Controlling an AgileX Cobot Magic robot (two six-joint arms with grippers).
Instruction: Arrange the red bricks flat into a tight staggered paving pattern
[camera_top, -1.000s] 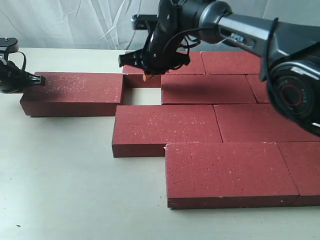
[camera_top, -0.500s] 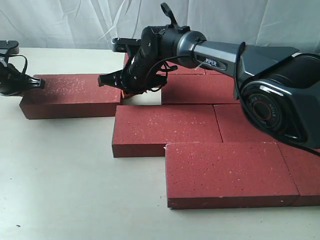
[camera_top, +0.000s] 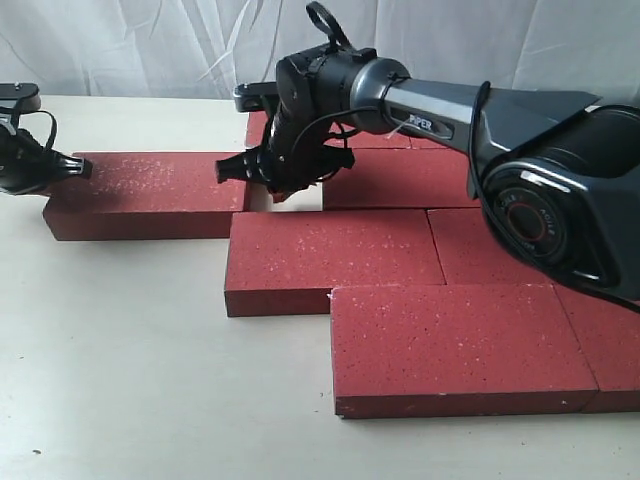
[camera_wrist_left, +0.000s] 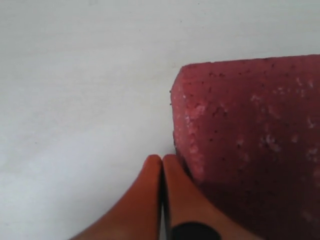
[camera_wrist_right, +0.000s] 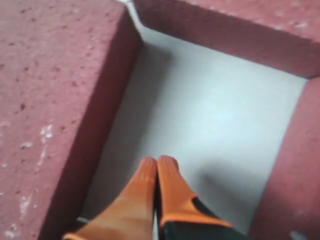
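Note:
A loose red brick (camera_top: 145, 190) lies flat at the left, its right end beside a small open gap (camera_top: 295, 197) in the paving. My left gripper (camera_top: 84, 165) is shut, its tips against that brick's left end; the left wrist view shows the orange fingertips (camera_wrist_left: 162, 160) closed beside the brick's corner (camera_wrist_left: 250, 140). My right gripper (camera_top: 281, 190) is shut and points down into the gap; in the right wrist view its tips (camera_wrist_right: 159, 161) hover over bare table (camera_wrist_right: 215, 110) between the brick walls (camera_wrist_right: 50, 75). Several more red bricks (camera_top: 335, 255) lie flat in staggered rows on the right.
The pale table (camera_top: 120, 380) stretches in front and to the left. A white curtain (camera_top: 150, 45) hangs behind. The right arm's bulky black joint (camera_top: 560, 210) looms over the right-hand bricks. A front brick (camera_top: 460, 345) juts toward the table's near edge.
The right gripper swung left from over the back row, dropped into the gap, then eased slightly back right. The left gripper and loose brick barely shifted.

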